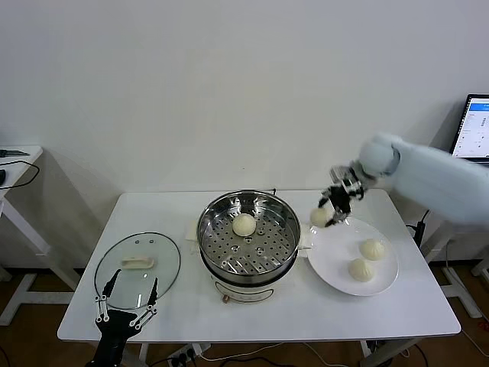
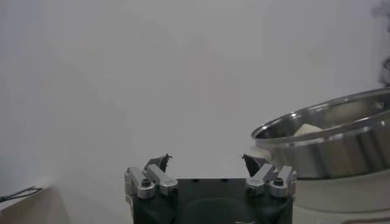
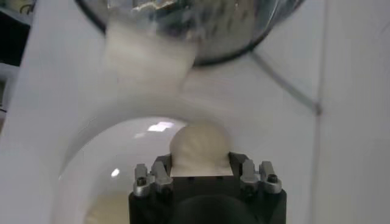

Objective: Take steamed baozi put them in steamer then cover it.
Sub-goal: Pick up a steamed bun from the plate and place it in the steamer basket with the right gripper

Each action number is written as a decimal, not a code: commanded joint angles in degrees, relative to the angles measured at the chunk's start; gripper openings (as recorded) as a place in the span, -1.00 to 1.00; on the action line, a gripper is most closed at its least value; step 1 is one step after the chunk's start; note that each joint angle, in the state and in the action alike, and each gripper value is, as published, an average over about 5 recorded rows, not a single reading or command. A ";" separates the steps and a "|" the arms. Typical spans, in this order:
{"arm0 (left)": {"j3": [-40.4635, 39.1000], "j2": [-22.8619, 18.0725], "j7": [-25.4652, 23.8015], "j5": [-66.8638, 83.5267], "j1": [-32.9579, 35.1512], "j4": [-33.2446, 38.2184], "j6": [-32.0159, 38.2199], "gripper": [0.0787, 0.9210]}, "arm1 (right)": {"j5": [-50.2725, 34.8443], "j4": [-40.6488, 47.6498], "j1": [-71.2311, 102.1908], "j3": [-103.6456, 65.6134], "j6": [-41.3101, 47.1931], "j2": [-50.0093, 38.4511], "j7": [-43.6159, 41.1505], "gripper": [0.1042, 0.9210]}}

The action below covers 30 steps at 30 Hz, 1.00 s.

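Observation:
My right gripper is shut on a cream-white baozi, held just above the far left rim of the white plate; the right wrist view shows that bun pinched between the jaws. Two more baozi lie on the plate. Another baozi rests on the perforated tray inside the shiny steel steamer at the table's middle. The left gripper hangs open and empty at the table's front left, beside the glass lid.
The lid with its cream handle lies flat on the white table, left of the steamer. A side table with cables stands far left. A laptop screen shows at the far right.

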<state>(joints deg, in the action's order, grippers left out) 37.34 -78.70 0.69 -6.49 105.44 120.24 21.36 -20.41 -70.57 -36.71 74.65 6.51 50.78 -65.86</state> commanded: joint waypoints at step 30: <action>0.17 -0.67 0.42 0.91 -1.28 -0.20 0.14 0.77 | -16.91 -10.92 -4.44 14.46 15.57 27.37 18.53 0.30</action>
<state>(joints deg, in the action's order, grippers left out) 37.49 -79.36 1.12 -5.60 104.21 120.10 21.43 -36.16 -81.36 -42.28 88.07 20.33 74.96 -50.65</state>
